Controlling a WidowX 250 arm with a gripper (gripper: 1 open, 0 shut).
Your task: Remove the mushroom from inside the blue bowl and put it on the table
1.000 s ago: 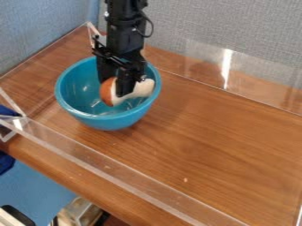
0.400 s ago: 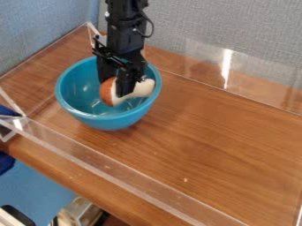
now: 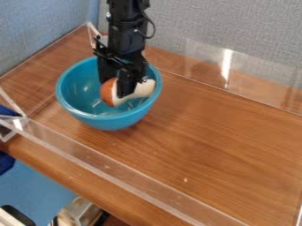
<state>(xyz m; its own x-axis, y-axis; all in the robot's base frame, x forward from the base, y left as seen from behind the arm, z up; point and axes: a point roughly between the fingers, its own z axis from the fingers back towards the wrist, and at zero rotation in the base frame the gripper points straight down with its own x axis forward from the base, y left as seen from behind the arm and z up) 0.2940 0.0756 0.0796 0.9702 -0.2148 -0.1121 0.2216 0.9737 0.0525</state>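
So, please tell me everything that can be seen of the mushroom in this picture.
The mushroom is a small toy with a rounded orange-brown cap and a short white stem, smooth like plastic. It lies sideways, cap to the left, stem pointing right. It sits inside the blue bowl, near the right wall. The black gripper comes straight down and is shut on it, partly hiding its middle.

There is only one view; it sits up high, in front of the table (image 3: 224, 124) and off toward its near corner, and looks down at a slant across the wood toward the grey-blue back wall (image 3: 224, 26). It is fairly near; the blue bowl (image 3: 83, 104) is at upper left, and the arm (image 3: 126, 22) is cut off by the top edge.
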